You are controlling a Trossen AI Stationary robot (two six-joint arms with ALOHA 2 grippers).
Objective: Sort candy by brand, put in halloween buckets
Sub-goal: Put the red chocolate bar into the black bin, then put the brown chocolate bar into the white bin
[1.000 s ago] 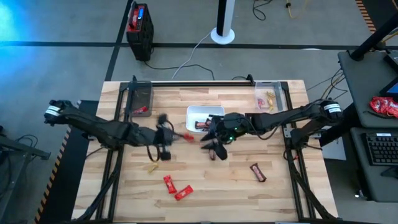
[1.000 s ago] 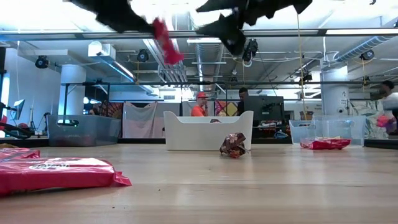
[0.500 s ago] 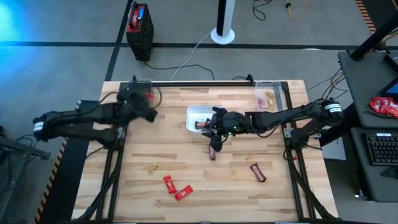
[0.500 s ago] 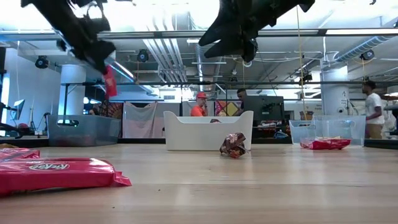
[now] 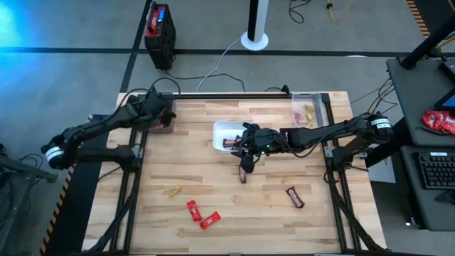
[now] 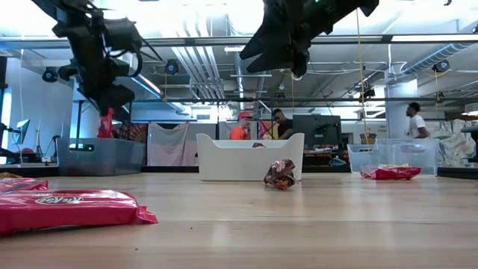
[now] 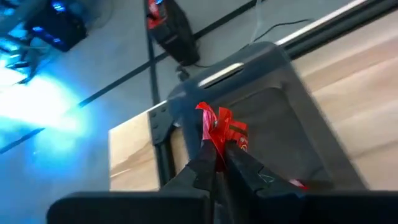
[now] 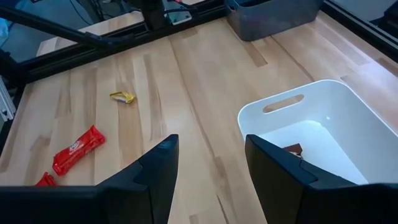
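My left gripper (image 5: 162,115) is over the clear tub (image 5: 158,121) at the table's far left corner, shut on a red-wrapped candy (image 7: 221,129). My right gripper (image 5: 246,148) hangs open above the table beside the white tray (image 5: 222,128), which holds a brown bar (image 8: 292,149). Loose on the table lie two brown bars (image 5: 243,175) (image 5: 295,197), two red candies (image 5: 193,209) (image 5: 210,220) and a yellow piece (image 5: 173,190). The far right tub (image 5: 311,110) holds yellow and red pieces. My left gripper pinches the red candy by one end (image 7: 217,149) between its two fingertips (image 7: 200,167), coming from above. The rest of the wrapper sticks out past the fingertips and hangs below them (image 6: 107,123), lifted clear above the tub.
A tall red-and-black device (image 5: 160,32) and a white pole base (image 5: 254,39) stand on the floor beyond the far edge. Black frame rails run along the table's left, right and far sides. People move about in the room behind, in the low view.
My left gripper has carried the red candy from the table's middle to the far left corner and has come down over the tub there. My right gripper has drawn back a little toward the white tray, away from the brown bar on the table.
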